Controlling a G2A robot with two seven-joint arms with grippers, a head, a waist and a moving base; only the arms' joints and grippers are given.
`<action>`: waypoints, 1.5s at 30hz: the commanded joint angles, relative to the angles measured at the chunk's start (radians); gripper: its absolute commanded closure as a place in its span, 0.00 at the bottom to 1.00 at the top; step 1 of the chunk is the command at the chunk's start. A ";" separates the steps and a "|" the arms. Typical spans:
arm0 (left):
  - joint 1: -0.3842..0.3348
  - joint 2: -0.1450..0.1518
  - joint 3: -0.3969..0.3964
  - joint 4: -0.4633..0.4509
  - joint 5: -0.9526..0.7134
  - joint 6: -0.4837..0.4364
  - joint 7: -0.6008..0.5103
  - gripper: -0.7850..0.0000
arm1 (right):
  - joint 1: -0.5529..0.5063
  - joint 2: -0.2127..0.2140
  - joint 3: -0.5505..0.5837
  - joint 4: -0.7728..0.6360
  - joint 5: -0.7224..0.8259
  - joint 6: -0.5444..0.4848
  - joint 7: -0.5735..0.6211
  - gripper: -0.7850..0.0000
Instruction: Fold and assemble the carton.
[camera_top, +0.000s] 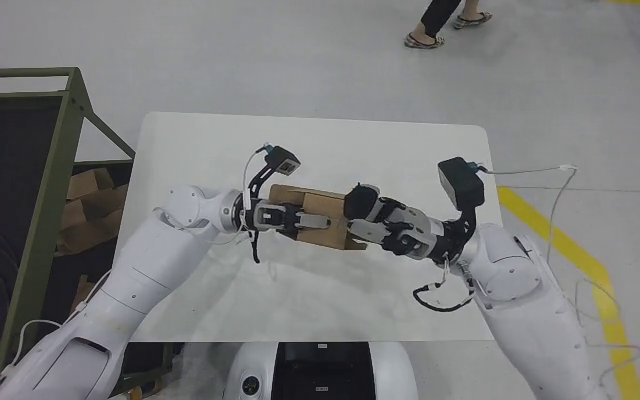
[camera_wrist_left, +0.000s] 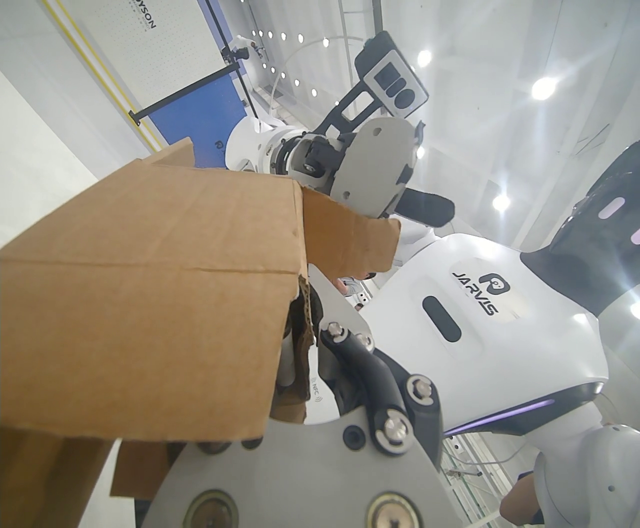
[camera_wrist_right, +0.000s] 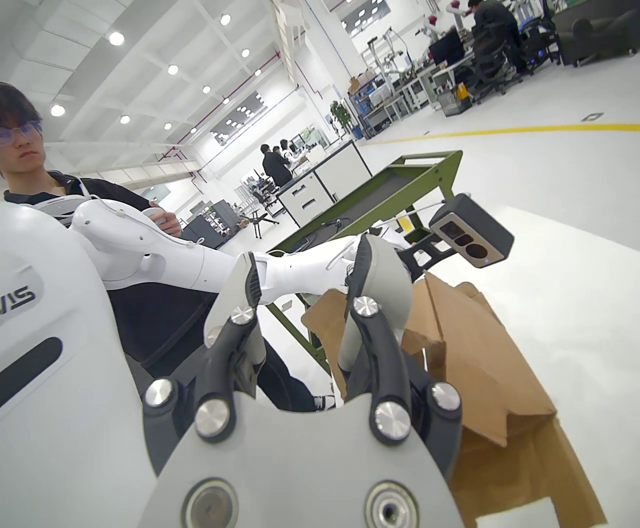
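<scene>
Left wrist view, closest in: left gripper (camera_wrist_left: 302, 342) is clamped on a wall of the carton (camera_wrist_left: 150, 305). One finger (camera_wrist_left: 345, 320) is visible against the torn cardboard edge, the other is hidden behind the panel. The brown side panel is creased and one flap sticks out past the corner.

Beyond that flap, same view: right gripper (camera_wrist_left: 400, 195) with one grey pad (camera_wrist_left: 375, 160) lying against the flap.

Right wrist view adds what that one can't: right gripper (camera_wrist_right: 307, 260) has its fingers part open with nothing between them. The carton (camera_wrist_right: 480, 360) sits outside the gap, touching the outer face of one finger (camera_wrist_right: 380, 285). Its flaps stand loose and unfolded.

Top view gives placement: carton (camera_top: 318, 213) is over the middle of the white table (camera_top: 300, 150), left gripper (camera_top: 280, 216) at one end, right gripper (camera_top: 358, 222) at the other.

Further off, beside the table on the left arm's side: green cart (camera_top: 40, 110) with cardboard pieces (camera_top: 90, 210) stacked by it.
</scene>
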 joint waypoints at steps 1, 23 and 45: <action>0.000 -0.001 -0.005 -0.003 -0.015 0.005 -0.005 1.00 | -0.019 0.005 0.034 -0.012 -0.005 -0.030 -0.006 0.55; 0.004 -0.035 -0.093 0.007 -0.119 0.116 -0.116 1.00 | -0.130 0.033 0.212 -0.077 -0.055 -0.147 -0.003 0.00; -0.002 -0.060 -0.083 0.023 -0.214 0.306 -0.102 1.00 | -0.118 0.032 0.258 -0.237 -0.656 -0.125 -0.077 0.00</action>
